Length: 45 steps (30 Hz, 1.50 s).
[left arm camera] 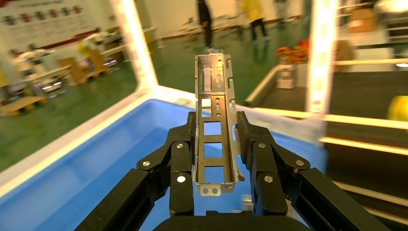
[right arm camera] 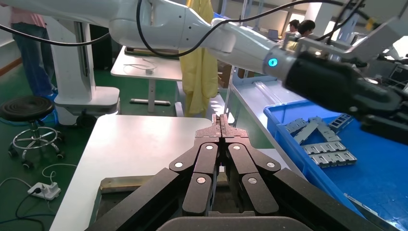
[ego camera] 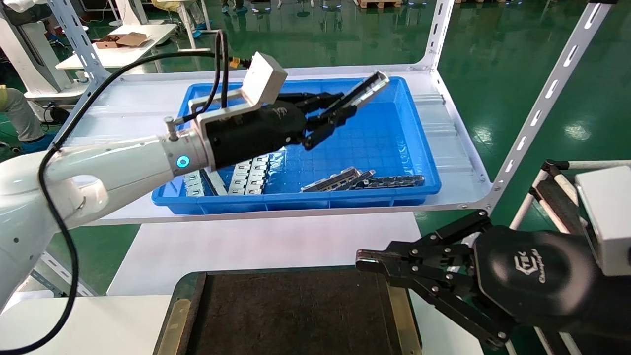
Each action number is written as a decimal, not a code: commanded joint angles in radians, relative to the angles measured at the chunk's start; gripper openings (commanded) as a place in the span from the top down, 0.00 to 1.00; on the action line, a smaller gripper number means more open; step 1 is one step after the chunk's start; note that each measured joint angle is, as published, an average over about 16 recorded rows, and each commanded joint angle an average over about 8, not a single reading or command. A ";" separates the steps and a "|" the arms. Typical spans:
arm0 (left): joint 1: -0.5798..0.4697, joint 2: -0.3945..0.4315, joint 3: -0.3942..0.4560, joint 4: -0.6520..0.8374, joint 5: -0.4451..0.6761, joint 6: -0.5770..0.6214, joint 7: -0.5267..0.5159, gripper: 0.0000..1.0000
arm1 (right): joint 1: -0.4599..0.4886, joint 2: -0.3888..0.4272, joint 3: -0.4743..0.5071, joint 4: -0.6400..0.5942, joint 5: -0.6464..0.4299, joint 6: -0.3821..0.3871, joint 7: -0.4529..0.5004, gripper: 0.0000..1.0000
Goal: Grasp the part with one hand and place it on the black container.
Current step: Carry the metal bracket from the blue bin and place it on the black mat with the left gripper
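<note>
Left gripper [ego camera: 330, 116] of mine pinches the part [ego camera: 364, 91] by one end, high over the blue bin [ego camera: 419, 143], so a swing toward the black container [ego camera: 296, 315] could lever it loose, while my right gripper [ego camera: 369, 261] waits there, fingers pressed together.

Glossy green floor [ego camera: 493, 59], white slotted shelf frame [ego camera: 552, 88], white tables [ego camera: 123, 47]

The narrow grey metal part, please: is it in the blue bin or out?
Out: the left tool holds the grey slotted part above the blue plastic bin.
</note>
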 commanded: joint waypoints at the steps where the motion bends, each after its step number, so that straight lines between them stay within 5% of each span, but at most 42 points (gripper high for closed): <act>1: 0.006 -0.015 -0.002 -0.006 -0.007 0.053 0.006 1.00 | 0.000 0.000 0.000 0.000 0.000 0.000 0.000 1.00; 14: 0.204 -0.205 0.027 -0.379 -0.028 0.086 -0.144 1.00 | 0.000 0.000 -0.001 0.000 0.000 0.000 0.000 1.00; 28: 0.534 -0.384 0.138 -0.895 0.022 -0.408 -0.394 1.00 | 0.000 0.000 -0.001 0.000 0.001 0.000 0.000 1.00; 36: 0.658 -0.336 0.229 -0.969 0.075 -0.765 -0.475 1.00 | 0.000 0.001 -0.001 0.000 0.001 0.001 -0.001 1.00; 45: 0.702 -0.160 0.310 -0.910 0.073 -1.134 -0.508 1.00 | 0.000 0.001 -0.002 0.000 0.001 0.001 -0.001 1.00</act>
